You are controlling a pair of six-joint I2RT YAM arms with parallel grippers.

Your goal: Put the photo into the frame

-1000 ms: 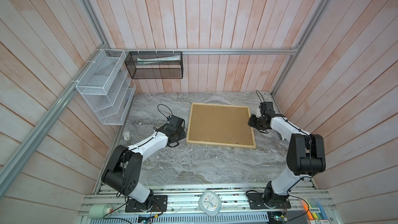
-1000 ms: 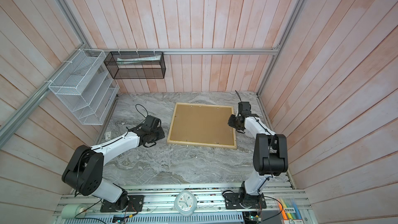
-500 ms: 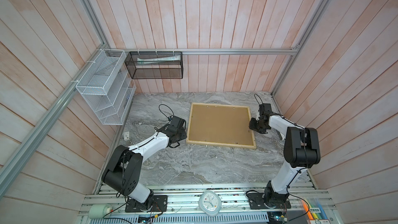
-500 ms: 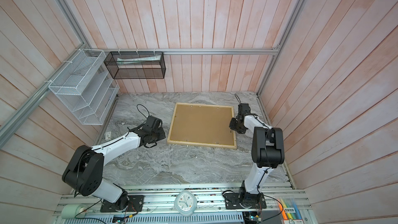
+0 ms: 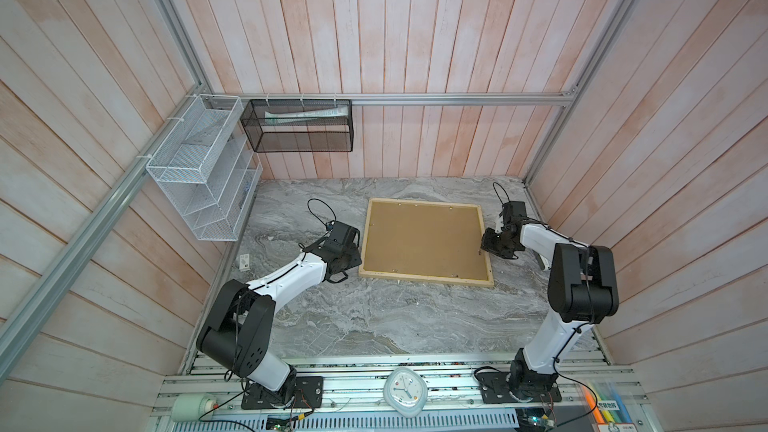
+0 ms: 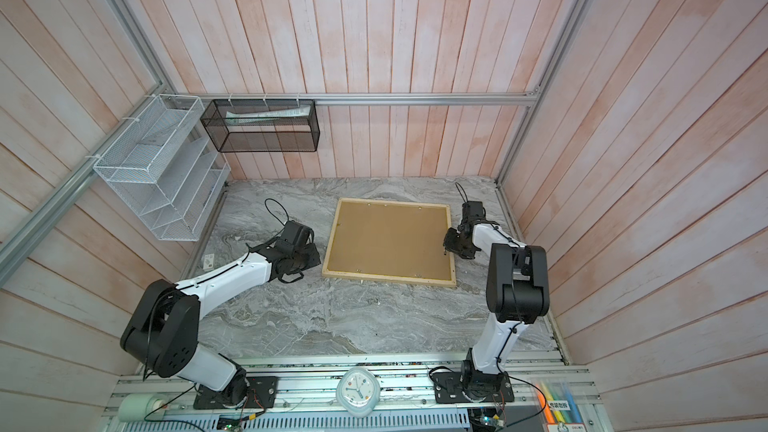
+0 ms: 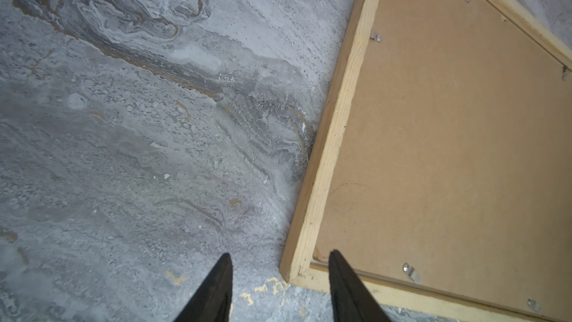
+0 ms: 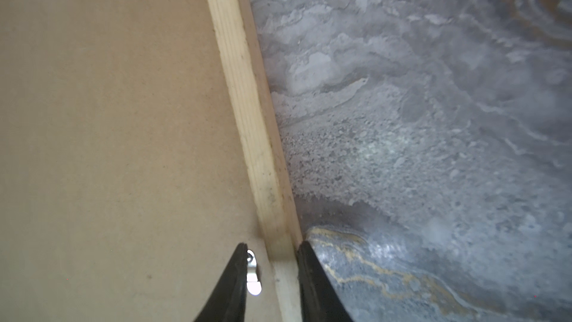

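Up on the back wall, the black mesh basket [image 5: 299, 145] held a pale folded sheet [image 5: 305, 115]; what the white wire rack [image 5: 199, 184] on the left wall held could not be made out. Face down on the table [image 5: 374, 326], nearer its back and right edges, the frame [image 5: 424, 280] held the brown backing board [image 5: 424, 238]. The left gripper [image 7: 278, 254] stood open astride the frame's near left corner, while the right gripper [image 8: 272, 244] straddled the right slat beside a metal clip [image 8: 252, 271], though whether it clamped the wood could not be told.
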